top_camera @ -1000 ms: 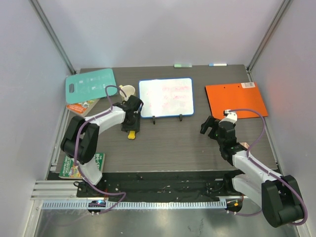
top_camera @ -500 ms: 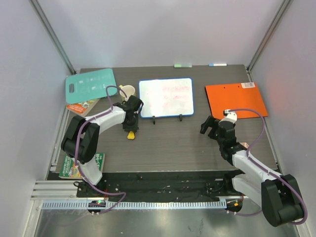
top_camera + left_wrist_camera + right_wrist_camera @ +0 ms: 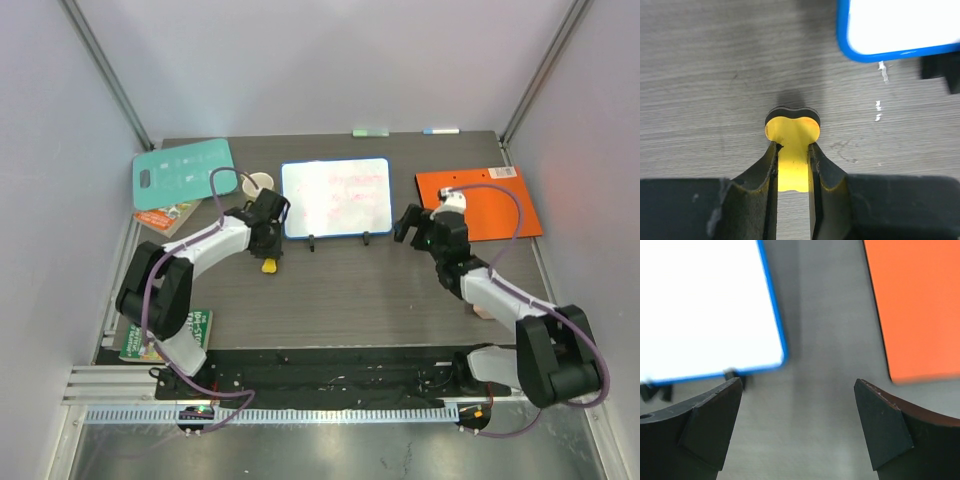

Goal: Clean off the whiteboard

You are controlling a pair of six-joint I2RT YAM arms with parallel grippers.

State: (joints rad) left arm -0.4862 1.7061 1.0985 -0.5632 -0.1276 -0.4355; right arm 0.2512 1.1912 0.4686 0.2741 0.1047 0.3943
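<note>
The whiteboard (image 3: pixel 336 197), white with a blue frame, faint red writing and two black feet, stands at the table's back middle. Its lower left corner (image 3: pixel 900 25) shows in the left wrist view, and its lower right corner (image 3: pixel 705 305) in the right wrist view. My left gripper (image 3: pixel 267 248) is just left of the board's near corner, shut on a yellow eraser (image 3: pixel 792 127) with a black underside, whose end sticks out past the fingertips. My right gripper (image 3: pixel 412 225) hovers open and holds nothing, just right of the board and facing the gap between board and folder.
An orange folder (image 3: pixel 480 205) lies at the back right. A teal cutting board (image 3: pixel 183 172) lies at the back left, with a small cup (image 3: pixel 259 183) beside it. Books sit at the left edge (image 3: pixel 165 215) and near left (image 3: pixel 150 335). Two markers (image 3: pixel 370 131) rest at the back edge.
My left gripper has shut on the yellow eraser. My right arm has reached farther back and slightly left, toward the gap between the whiteboard and the folder.
</note>
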